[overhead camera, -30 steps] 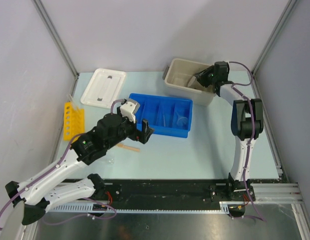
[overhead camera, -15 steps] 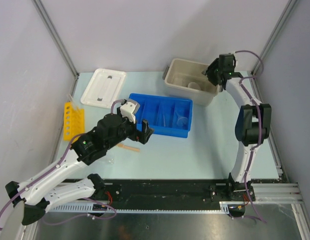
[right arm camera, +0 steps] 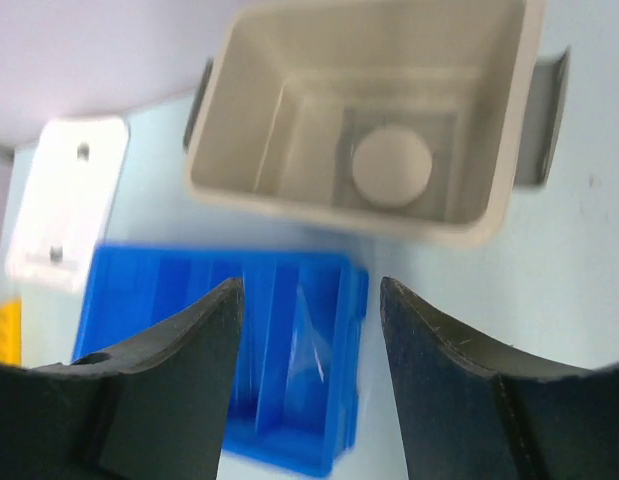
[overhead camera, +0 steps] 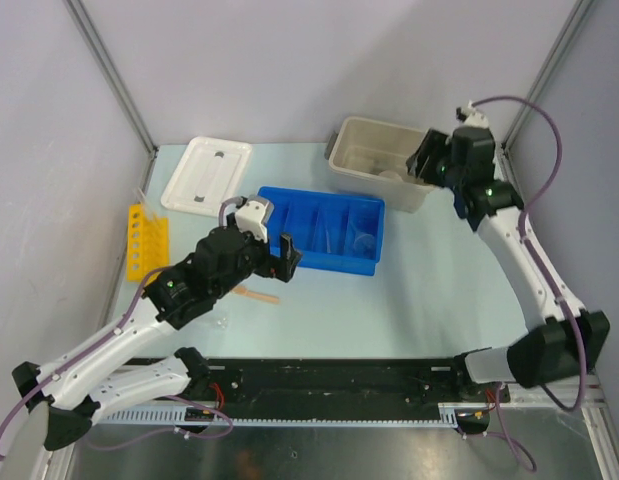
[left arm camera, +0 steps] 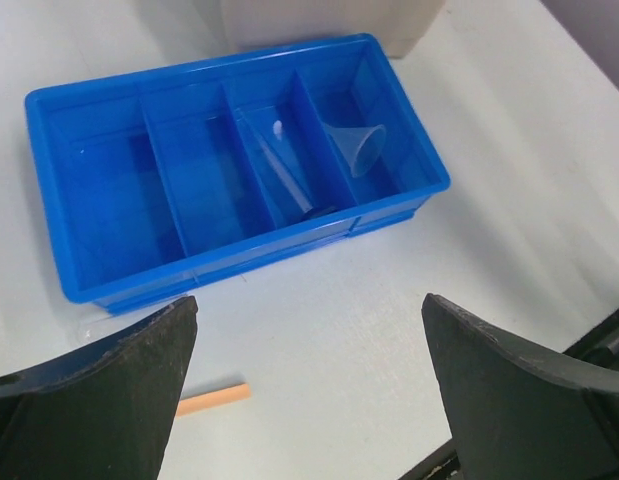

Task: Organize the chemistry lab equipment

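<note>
Closest to me, low in the top view, the left arm reaches across the pale blue table (overhead camera: 419, 290). Its left gripper (overhead camera: 279, 258) hangs above the surface with the black jaws spread wide and nothing between them. Just below it in that view a short tan wooden stick (overhead camera: 257, 294) lies flat on the table, apart from the gripper and a little in front of the tray's near wall.

Next comes the blue plastic tray (left arm camera: 239, 262), a long rectangle split by thin walls into four compartments. Seen from the left wrist, the third compartment from the left holds a clear glass tube (left arm camera: 284, 170) that lies slanted along the floor. The fourth holds a clear funnel (left arm camera: 359, 148) tipped on its side. Bare table runs wide to the right of the tray and in front of it.

At centre left of the top view a yellow rack (overhead camera: 146, 238) with a row of round holes sits near the table's side edge. Beyond it, at upper left, a white lid (overhead camera: 207, 172) with rounded corners lies flat.

Farthest back, at upper centre, stands the beige plastic tub (overhead camera: 379, 185), smooth-walled with a handle lip at each end, just behind the tray's far right corner. On its floor rests a grey square mesh with a white disc (right arm camera: 392, 165) at its middle. The right gripper (right arm camera: 309, 290) hovers beside the tub's right end, with the jaws parted and holding nothing.
</note>
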Robot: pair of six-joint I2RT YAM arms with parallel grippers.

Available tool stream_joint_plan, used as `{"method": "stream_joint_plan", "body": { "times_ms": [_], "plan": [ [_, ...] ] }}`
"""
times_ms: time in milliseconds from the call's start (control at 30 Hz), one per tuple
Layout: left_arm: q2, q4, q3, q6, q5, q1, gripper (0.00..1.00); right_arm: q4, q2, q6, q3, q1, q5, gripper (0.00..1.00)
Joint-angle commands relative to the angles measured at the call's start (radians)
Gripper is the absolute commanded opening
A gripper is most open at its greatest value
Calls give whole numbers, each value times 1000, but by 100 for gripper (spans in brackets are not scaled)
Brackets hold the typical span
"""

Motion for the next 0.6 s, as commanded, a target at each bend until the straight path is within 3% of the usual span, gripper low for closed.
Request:
{"method": "stream_joint_plan", "body": {
  "times_ms": [0,100,167,300,400,567],
  "plan": [
    [0,-4,-10,-54,-118,18,99,21,-169,-49,-202,119,-7,61],
    [12,-21,-14,-112,-123,48,100,39,-231,-60,-298,246,14,61],
    [23,-39,-23,-162,-54,122,100,33,-246,-58,-329,337,79,61],
    [44,-74,-63,-267,172,400,97,174,-277,-86,-461,528,94,59],
    [51,-84,-109,-359,321,627,92,316,-244,-144,-533,692,189,58],
    [68,-86,-161,-471,333,786,91,566,-71,-186,-549,845,111,58]
  ]
}}
